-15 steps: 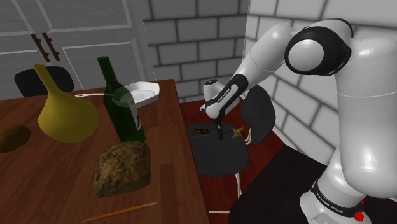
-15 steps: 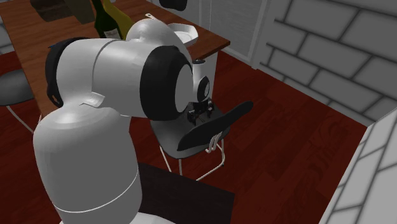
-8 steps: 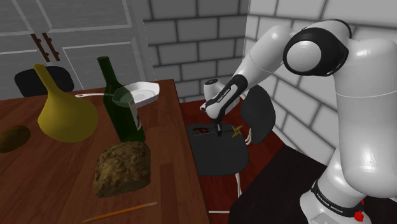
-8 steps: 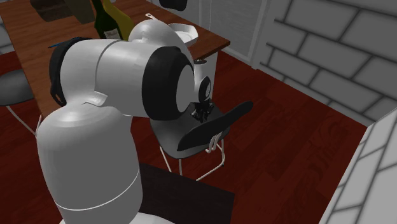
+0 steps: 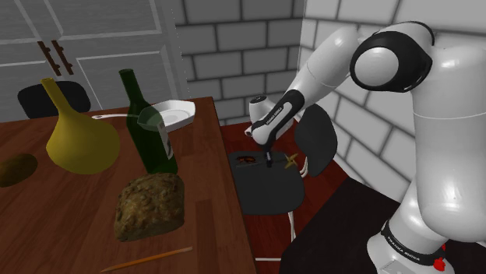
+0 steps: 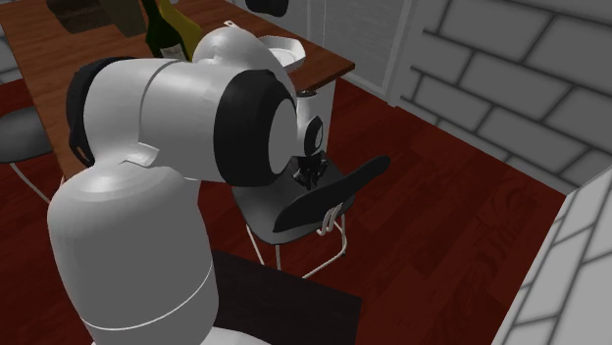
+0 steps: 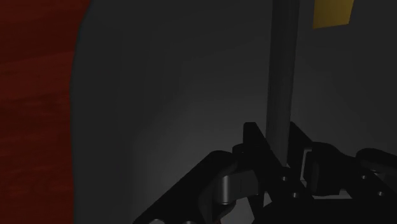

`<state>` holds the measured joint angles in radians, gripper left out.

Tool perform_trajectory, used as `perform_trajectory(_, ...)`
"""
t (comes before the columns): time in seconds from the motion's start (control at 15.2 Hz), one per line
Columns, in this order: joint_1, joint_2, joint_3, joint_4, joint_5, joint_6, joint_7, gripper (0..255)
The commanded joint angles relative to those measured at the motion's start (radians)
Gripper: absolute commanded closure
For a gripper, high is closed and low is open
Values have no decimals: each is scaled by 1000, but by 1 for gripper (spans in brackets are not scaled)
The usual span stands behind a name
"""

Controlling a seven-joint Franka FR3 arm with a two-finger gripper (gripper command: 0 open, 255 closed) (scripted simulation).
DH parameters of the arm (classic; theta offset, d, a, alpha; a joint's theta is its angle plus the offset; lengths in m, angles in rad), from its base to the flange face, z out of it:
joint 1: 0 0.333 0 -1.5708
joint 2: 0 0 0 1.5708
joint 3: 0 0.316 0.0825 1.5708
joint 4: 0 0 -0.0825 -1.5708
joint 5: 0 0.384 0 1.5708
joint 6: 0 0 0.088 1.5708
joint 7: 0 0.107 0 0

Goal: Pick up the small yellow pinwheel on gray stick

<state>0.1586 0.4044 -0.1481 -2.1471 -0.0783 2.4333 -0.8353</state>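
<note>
The pinwheel lies on the black chair seat [image 5: 269,191] beside the table; its yellow vanes [image 5: 291,162] show just past my gripper [image 5: 267,161]. In the wrist view the grey stick [image 7: 283,76] runs up from between my two black fingers [image 7: 254,143], which clasp it, and a yellow vane [image 7: 332,13] sits at the stick's far end. My gripper [image 7: 278,143] is shut on the stick, low over the seat. From the second exterior view my gripper [image 6: 312,176] shows just right of the arm's big white joint.
A small brown thing [image 5: 246,160] also lies on the seat. The chair back [image 5: 318,138] rises just behind the gripper. On the wooden table [image 5: 210,202] stand a green bottle [image 5: 148,128], a yellow gourd-shaped vase [image 5: 78,140], a brown lump [image 5: 149,204] and a white dish [image 5: 175,114].
The fingers have closed on the grey stick. The arm has hardly moved and the pinwheel still lies on the seat.
</note>
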Motion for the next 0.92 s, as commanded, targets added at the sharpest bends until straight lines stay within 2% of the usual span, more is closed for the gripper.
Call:
perform_trajectory(0.0, 1, -19, -1, -3, -2, -20, -2, 255)
perform_trajectory(0.86, 7, -135, -7, 9, -12, -147, -5, 255)
